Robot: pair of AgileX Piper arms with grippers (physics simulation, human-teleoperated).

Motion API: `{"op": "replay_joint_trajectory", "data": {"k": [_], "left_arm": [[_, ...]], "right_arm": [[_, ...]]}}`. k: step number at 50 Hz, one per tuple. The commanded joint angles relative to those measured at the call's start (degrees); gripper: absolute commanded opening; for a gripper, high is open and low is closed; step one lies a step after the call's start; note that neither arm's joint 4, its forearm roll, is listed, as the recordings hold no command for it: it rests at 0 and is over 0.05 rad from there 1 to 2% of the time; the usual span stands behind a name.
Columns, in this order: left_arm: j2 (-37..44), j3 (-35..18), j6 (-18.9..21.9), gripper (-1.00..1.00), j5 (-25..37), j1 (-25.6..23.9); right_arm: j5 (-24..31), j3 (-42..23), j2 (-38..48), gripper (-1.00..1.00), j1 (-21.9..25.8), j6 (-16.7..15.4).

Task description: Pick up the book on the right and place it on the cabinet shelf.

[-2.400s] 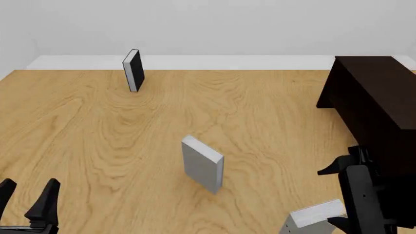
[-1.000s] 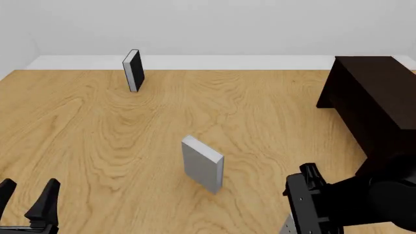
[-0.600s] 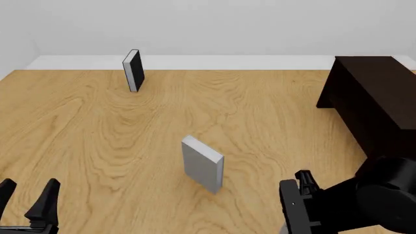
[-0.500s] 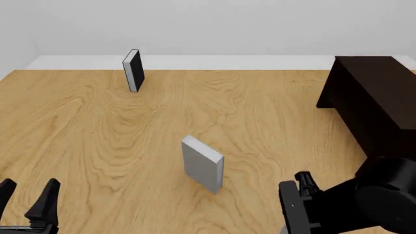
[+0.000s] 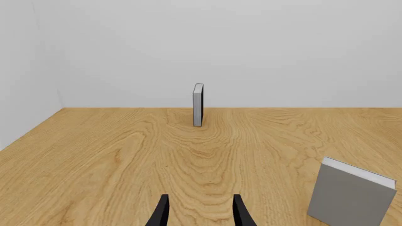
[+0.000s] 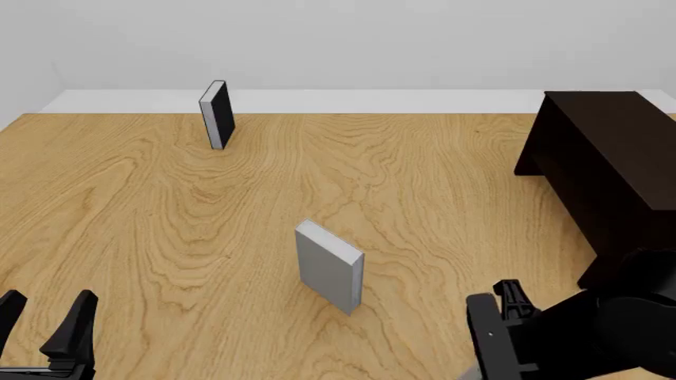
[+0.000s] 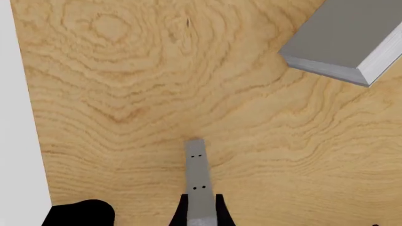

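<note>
The book (image 7: 195, 165) shows in the right wrist view as a narrow pale grey slab seen edge-on, running forward from between the black fingers. My right gripper (image 7: 201, 198) is shut on it. In the front view that gripper (image 6: 496, 336) sits at the bottom right, near the table's front edge, and the arm covers the book. The very dark cabinet (image 6: 613, 158) stands at the right, beyond the right arm. Its shelf is hidden from here. My left gripper (image 6: 47, 307) (image 5: 201, 209) is open at the bottom left, holding nothing.
A darker grey book (image 6: 329, 267) (image 5: 350, 197) (image 7: 342, 42) stands upright mid-table, left of the right arm. A black-covered book (image 6: 217, 115) (image 5: 197, 104) stands upright at the far left, by the back edge.
The right arm swung in over the book, hiding it in the front view. In the last half second it shifted slightly right and down. The left arm has not moved.
</note>
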Motion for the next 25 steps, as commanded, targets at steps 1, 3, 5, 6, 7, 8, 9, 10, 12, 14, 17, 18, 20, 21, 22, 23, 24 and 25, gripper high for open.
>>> {"op": "replay_joint_trajectory", "data": {"k": [1, 3, 5, 6, 7, 8, 9, 10, 12, 14, 17, 18, 20, 21, 22, 23, 24, 25], "left_arm": [[0.0, 0.0, 0.0, 1.0, 0.0, 0.0], [0.0, 0.0, 0.0, 1.0, 0.0, 0.0], [0.0, 0.0, 0.0, 1.0, 0.0, 0.0], [0.0, 0.0, 0.0, 1.0, 0.0, 0.0], [0.0, 0.0, 0.0, 1.0, 0.0, 0.0], [0.0, 0.0, 0.0, 1.0, 0.0, 0.0], [0.0, 0.0, 0.0, 1.0, 0.0, 0.0], [0.0, 0.0, 0.0, 1.0, 0.0, 0.0], [0.0, 0.0, 0.0, 1.0, 0.0, 0.0], [0.0, 0.0, 0.0, 1.0, 0.0, 0.0], [0.0, 0.0, 0.0, 1.0, 0.0, 0.0], [0.0, 0.0, 0.0, 1.0, 0.0, 0.0], [0.0, 0.0, 0.0, 1.0, 0.0, 0.0], [0.0, 0.0, 0.0, 1.0, 0.0, 0.0], [0.0, 0.0, 0.0, 1.0, 0.0, 0.0], [0.0, 0.0, 0.0, 1.0, 0.0, 0.0], [0.0, 0.0, 0.0, 1.0, 0.0, 0.0], [0.0, 0.0, 0.0, 1.0, 0.0, 0.0]], "right_arm": [[6.4, -1.3, -4.2, -1.0, -4.8, -1.2], [7.3, -1.0, -5.9, -1.0, -7.2, -3.5], [7.4, -1.5, -5.9, -1.0, -7.0, -3.2], [7.5, -1.3, -5.8, -1.0, -6.8, -2.9], [7.5, -1.1, -6.0, -1.0, -7.0, -3.2], [7.5, -1.3, -7.2, -1.0, -8.8, -5.2], [7.5, -1.4, -6.5, -1.0, -7.8, -4.2], [7.5, -1.0, -6.7, -1.0, -8.0, -4.5], [7.5, -0.9, -7.4, -1.0, -9.2, -5.7], [7.5, -0.8, -8.9, -1.0, -11.9, -8.6], [7.5, -0.3, -10.0, -1.0, -13.7, -10.4], [7.5, -0.2, -10.3, -1.0, -14.2, -10.8], [7.5, 0.0, -11.5, -1.0, -15.7, -12.5], [7.5, -0.2, -11.9, -1.0, -16.0, -13.2], [7.5, -0.9, -11.8, -1.0, -15.8, -12.8], [7.5, -0.9, -12.8, -1.0, -16.7, -14.3], [7.5, -1.2, -13.4, -1.0, -17.0, -15.0], [7.5, -1.4, -13.3, -1.0, -16.9, -14.9]]}}
